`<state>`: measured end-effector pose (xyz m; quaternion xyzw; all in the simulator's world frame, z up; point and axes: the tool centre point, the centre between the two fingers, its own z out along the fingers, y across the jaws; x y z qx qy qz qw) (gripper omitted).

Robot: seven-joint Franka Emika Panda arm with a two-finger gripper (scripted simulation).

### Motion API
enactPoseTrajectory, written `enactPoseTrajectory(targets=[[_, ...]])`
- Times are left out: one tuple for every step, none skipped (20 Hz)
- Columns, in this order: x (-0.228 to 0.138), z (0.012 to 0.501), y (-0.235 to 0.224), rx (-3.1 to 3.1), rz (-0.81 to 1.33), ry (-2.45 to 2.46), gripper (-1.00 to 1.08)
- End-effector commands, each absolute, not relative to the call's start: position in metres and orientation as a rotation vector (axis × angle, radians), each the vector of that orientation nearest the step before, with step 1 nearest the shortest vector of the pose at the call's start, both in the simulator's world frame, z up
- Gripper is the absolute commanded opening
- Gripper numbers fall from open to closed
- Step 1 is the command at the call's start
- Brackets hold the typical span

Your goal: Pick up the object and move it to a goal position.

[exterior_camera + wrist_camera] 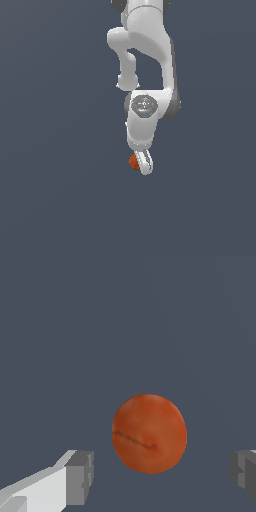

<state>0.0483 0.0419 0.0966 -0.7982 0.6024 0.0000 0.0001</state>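
Observation:
The object, a small orange-red ball [149,433] with a dark crease on its skin, lies between the two grey fingertips of my gripper [162,476]. Gaps show on both sides of it, so the fingers [80,477] stand apart from the ball and the gripper is open. In the exterior view the ball [133,162] peeks out on the exterior view's left of the white gripper [143,166], which hangs straight down from the arm. The near finger hides part of the ball there.
A plain dark grey-blue surface [50,200] fills both views. The white arm [145,60] rises above the gripper toward the top of the exterior view.

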Motion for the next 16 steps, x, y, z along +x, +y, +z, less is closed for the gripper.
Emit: enactPoseTrajectory(targets=[[0.048,0.093,0.042,-2.508,0.0,1.893,1.0],[0.048,0.09,0.042,-2.507,0.0,1.893,1.0],[0.048,0.087,0.042,-2.506,0.0,1.894,1.0],[0.048,0.082,0.042,-2.506,0.0,1.894,1.0],[0.048,0.077,0.042,-2.506,0.0,1.895,1.0],[0.047,0.071,0.042,-2.505,0.0,1.896,1.0],[0.047,0.065,0.041,-2.504,0.0,1.897,1.0],[0.047,0.06,0.042,-2.504,0.0,1.897,1.0],[0.047,0.055,0.041,-2.503,0.0,1.898,1.0],[0.047,0.052,0.042,-2.503,0.0,1.898,1.0],[0.047,0.049,0.042,-2.503,0.0,1.898,1.0],[0.047,0.048,0.042,-2.503,0.0,1.898,1.0],[0.048,0.047,0.042,-2.503,0.0,1.898,1.0],[0.048,0.047,0.042,-2.503,0.0,1.898,1.0],[0.048,0.047,0.042,-2.503,0.0,1.898,1.0],[0.048,0.047,0.042,-2.503,0.0,1.898,-1.0]])
